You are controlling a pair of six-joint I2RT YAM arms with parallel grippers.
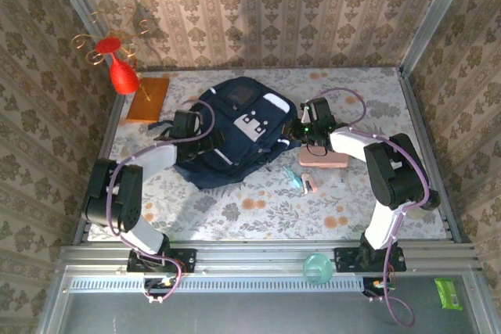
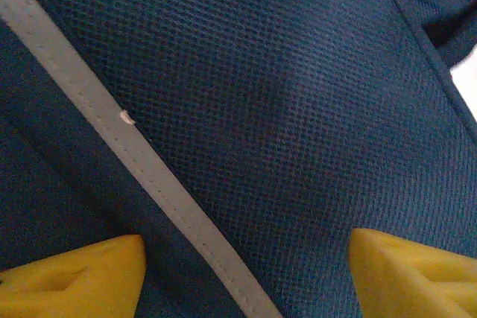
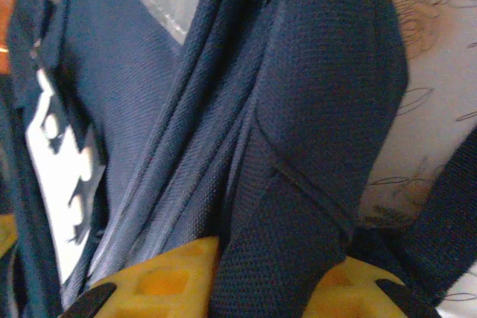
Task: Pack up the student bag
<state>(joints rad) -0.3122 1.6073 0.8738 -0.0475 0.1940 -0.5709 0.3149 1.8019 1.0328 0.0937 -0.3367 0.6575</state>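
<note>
The student bag (image 1: 231,134), dark navy with a grey-white patch, lies in the middle of the flowered table. My left gripper (image 1: 205,140) rests against its left side. In the left wrist view its yellow fingers (image 2: 89,273) stand wide apart over navy mesh and a pale stripe (image 2: 141,161), gripping nothing, so the left gripper (image 2: 246,258) is open. My right gripper (image 1: 302,127) is at the bag's right edge. In the right wrist view the right gripper (image 3: 272,277) is shut on a fold of the bag's navy fabric (image 3: 298,184), squeezed between both yellow fingers (image 3: 164,281).
A pink flat box (image 1: 323,158) lies under my right arm, with small teal items (image 1: 299,181) in front of it. An orange book (image 1: 148,98) and a red vase (image 1: 122,74) sit at the back left. A teal cup (image 1: 317,267) stands on the front rail.
</note>
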